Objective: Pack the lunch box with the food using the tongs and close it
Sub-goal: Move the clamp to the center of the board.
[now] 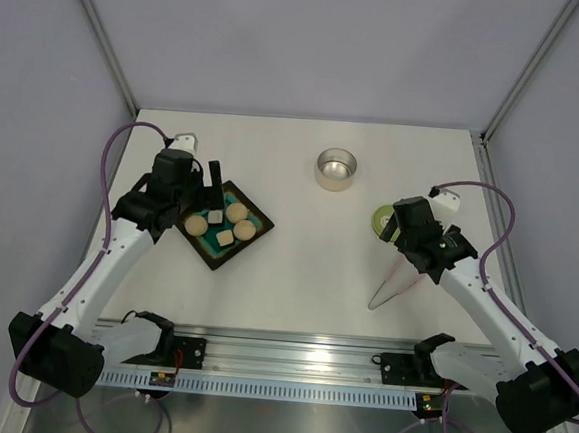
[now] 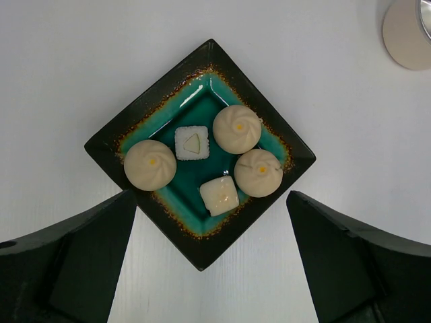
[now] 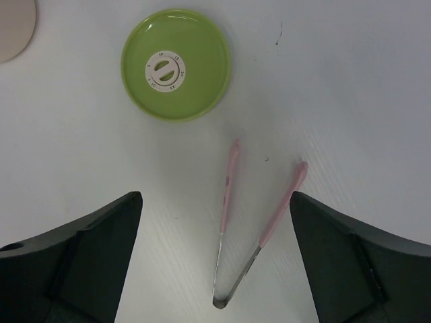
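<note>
One thing first: getting the tongs (image 3: 226, 202), lying flat on the bench (image 1: 304, 288) under the right jaws, just below the green lid (image 3: 175, 64). Hanging wide open there, holding nothing. Coming straight down across both pink arms, near the middle, and squeezing softly, not pinching them shut. Hovering with the left jaws wide open and empty too, over the food (image 2: 236, 128) in the dark tray (image 2: 202, 252). Leaving the shiny lunch box (image 1: 335, 168), open at the back, for later.
</note>
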Robot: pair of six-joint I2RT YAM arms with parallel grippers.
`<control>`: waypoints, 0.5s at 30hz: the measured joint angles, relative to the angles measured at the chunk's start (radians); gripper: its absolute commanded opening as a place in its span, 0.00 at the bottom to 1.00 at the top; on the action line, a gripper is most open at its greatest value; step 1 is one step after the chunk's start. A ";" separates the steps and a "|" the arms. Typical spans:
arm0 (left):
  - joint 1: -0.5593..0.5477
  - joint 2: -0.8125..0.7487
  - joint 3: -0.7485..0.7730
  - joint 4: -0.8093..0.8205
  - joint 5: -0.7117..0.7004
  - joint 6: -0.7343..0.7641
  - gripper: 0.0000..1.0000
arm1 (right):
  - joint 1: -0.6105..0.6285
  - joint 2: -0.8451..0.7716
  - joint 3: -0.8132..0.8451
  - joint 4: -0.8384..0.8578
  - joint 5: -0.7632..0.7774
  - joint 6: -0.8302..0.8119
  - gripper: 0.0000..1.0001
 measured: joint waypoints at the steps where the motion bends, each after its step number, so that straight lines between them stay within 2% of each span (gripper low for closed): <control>1: 0.000 0.000 0.000 0.000 0.000 0.000 0.99 | 0.000 0.000 -0.001 0.000 0.000 0.002 0.99; 15: 0.000 0.015 0.000 -0.012 0.000 0.000 0.99 | 0.000 -0.034 -0.041 -0.046 -0.024 0.093 1.00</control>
